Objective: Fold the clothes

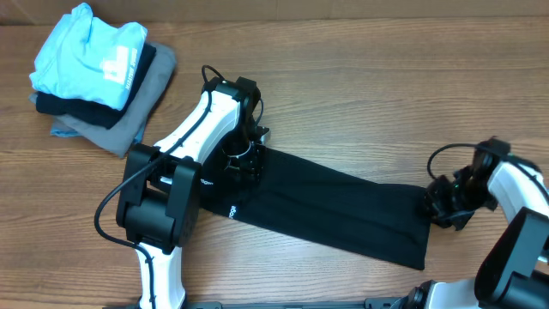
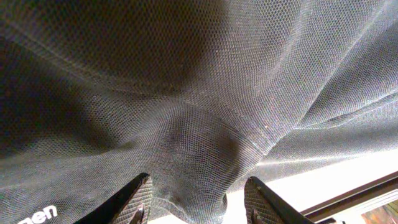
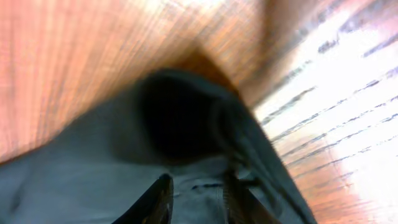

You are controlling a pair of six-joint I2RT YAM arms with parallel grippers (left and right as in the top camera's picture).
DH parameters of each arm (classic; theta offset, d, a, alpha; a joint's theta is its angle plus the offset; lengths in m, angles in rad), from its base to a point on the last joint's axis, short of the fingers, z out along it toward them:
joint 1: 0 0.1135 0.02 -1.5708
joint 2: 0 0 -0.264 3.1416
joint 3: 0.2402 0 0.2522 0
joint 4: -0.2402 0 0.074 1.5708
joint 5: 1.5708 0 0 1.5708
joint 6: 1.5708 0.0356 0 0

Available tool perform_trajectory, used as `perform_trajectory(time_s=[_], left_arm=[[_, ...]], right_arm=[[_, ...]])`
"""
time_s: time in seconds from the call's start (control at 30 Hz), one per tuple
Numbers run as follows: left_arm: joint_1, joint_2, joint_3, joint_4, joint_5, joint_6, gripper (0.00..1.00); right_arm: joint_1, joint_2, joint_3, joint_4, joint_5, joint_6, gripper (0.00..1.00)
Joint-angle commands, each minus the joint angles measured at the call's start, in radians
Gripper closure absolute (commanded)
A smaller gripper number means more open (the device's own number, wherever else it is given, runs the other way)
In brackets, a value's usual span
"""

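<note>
**Black polo shirt is lying as a long band between the two pincers**

The black polo shirt [image 1: 343, 202] is lying on the wooden table [image 1: 360, 77] as a long, narrow, flat strip. It is running from the middle of the table down toward the right side. Seen close in the left wrist view, its fabric is showing a fine mesh knit with raised seams, soft and creased. A small white mark [image 1: 232, 209] is sitting near its left end.

The left gripper [image 1: 242, 161] is standing over the left end of the strip. In its wrist view the cloth is filling almost the whole picture, and a bunch of it is sitting between the two dark fingers [image 2: 138, 200], with creases running out from that place. The jaws are half apart and are not pinching this bunch.

The right gripper [image 1: 437, 206] is touching the right end of the strip. Its wrist picture is blurred. The fingers [image 3: 159, 198] are standing narrowly apart with dark cloth between them, but I cannot tell if they are holding it.

Well apart, at the far left corner, a light blue shirt [image 1: 90, 51] with white print is lying folded on a grey garment [image 1: 141, 107].
</note>
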Motion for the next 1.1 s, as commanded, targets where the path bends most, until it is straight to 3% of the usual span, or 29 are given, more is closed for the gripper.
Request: perform_trajectory(time_s=[0.0, 0.07, 0.2, 0.27, 0.43, 1.07], left_arm=[[0.005, -0.033, 0.008, -0.001, -0.007, -0.013, 0.49], [0.005, -0.033, 0.008, -0.002, -0.007, -0.013, 0.49], [0.005, -0.033, 0.008, -0.001, -0.007, -0.013, 0.48], [0.005, -0.033, 0.008, -0.001, -0.007, -0.013, 0.49], [0.005, -0.033, 0.008, -0.002, -0.007, -0.013, 0.49], [0.006, -0.033, 0.008, 0.005, -0.011, -0.013, 0.48]], right_arm=[[0.002, -0.017, -0.054, 0.031, 0.027, 0.045, 0.69], [0.002, -0.018, -0.054, 0.030, 0.027, 0.044, 0.60], [0.002, -0.018, -0.054, 0.027, 0.056, 0.044, 0.59], [0.002, -0.018, -0.054, 0.046, 0.055, 0.044, 0.64], [0.002, -0.018, -0.039, 0.043, 0.033, 0.044, 0.94], [0.002, -0.029, 0.175, -0.184, 0.023, -0.027, 0.96]])
